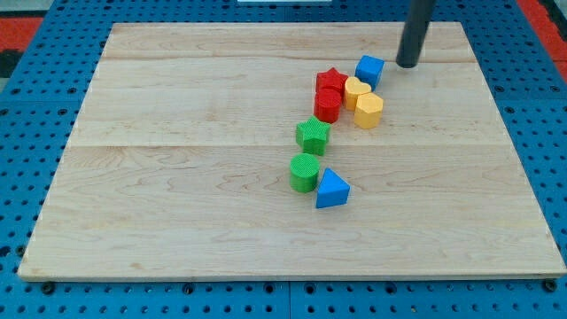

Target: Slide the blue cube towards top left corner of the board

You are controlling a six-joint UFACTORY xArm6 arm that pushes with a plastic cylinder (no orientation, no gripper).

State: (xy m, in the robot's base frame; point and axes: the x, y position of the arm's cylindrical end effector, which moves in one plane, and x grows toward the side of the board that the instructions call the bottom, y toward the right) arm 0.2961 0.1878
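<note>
The blue cube (369,69) sits on the wooden board (177,133) right of centre, near the view's top. My tip (407,64) stands just to the right of the cube, a small gap apart. The cube touches a yellow block (356,91) below and to its left.
A red star (331,81) and a red cylinder (328,105) lie left of the cube. A second yellow block (368,112) lies below the first. A green star (313,135), a green cylinder (304,173) and a blue triangular block (332,189) lie lower, near the middle.
</note>
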